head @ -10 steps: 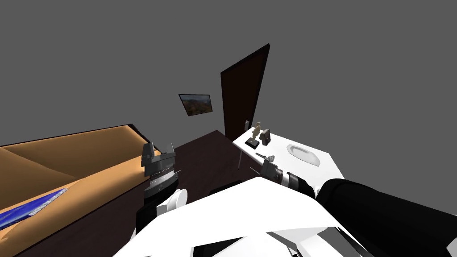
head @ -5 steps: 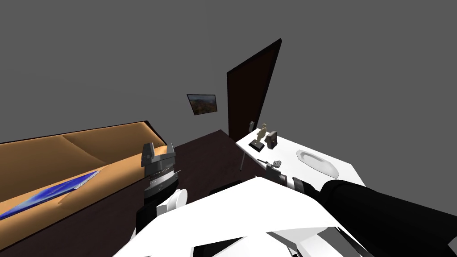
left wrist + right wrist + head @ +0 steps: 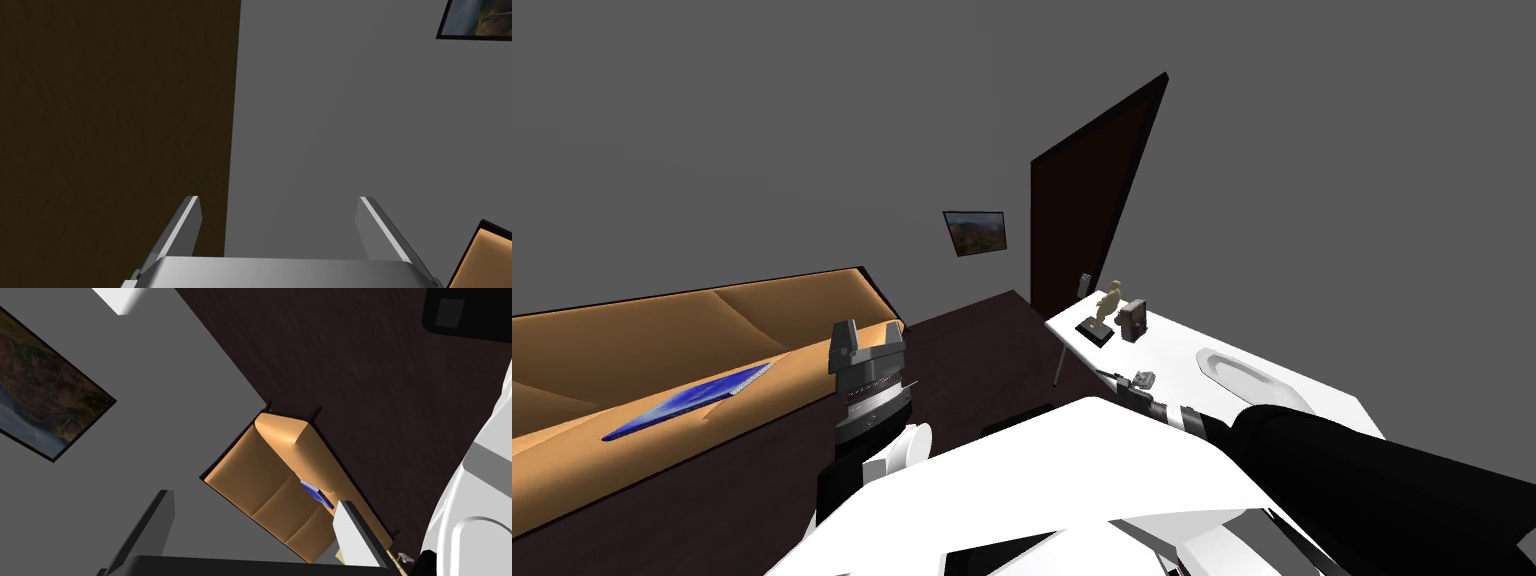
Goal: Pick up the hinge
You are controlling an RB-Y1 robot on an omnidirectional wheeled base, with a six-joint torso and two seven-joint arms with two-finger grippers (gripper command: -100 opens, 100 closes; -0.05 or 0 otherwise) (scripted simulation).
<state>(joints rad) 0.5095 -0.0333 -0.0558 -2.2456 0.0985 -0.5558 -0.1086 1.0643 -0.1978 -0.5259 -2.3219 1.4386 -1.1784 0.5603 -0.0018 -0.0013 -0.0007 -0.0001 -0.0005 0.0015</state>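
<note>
Head view: small grey hinge (image 3: pixel 1143 379) lies on the white counter (image 3: pixel 1172 348) near its edge. The right pincer (image 3: pixel 1112 379) is just beside it, blades apart, holding nothing. Left pincer (image 3: pixel 865 340) is likewise released, well apart; grasp and lift not yet done.

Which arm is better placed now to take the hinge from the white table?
Right. The right gripper is open, close to the hinge on the table; the left gripper is raised near the sofa, far away.
</note>
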